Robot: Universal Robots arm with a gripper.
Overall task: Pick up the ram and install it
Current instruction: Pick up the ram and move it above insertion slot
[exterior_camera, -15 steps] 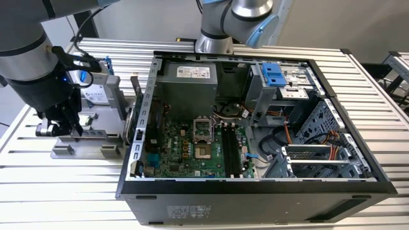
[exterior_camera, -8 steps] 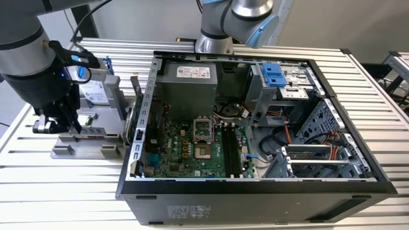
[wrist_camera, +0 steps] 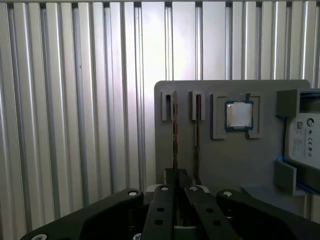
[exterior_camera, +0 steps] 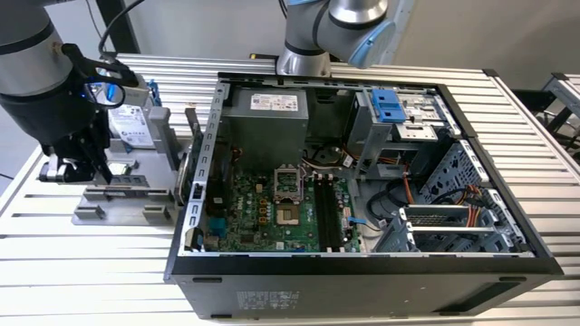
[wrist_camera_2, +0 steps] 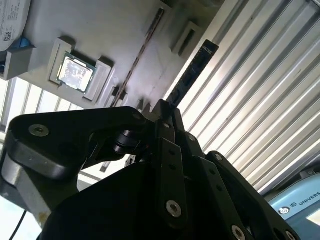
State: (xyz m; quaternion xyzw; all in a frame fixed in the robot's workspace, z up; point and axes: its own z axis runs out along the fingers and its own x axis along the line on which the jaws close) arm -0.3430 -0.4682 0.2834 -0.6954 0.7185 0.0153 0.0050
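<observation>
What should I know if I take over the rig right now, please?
Gripper: shut on the ram, over the grey fixture, to the exterior view's left of the case.
Done: ram gripped; it looks lifted clear of the fixture, though I can't be sure.
Left: the ram is not yet in the slots on the board inside the open case.

In the exterior view the light is even and bright. The ribbed silver metal table shines pale, and the open black computer case keeps soft shadow inside. In the second wrist view, white glare on the ribs turns the black gripper and the ram, a long thin dark stick, into silhouettes.
</observation>
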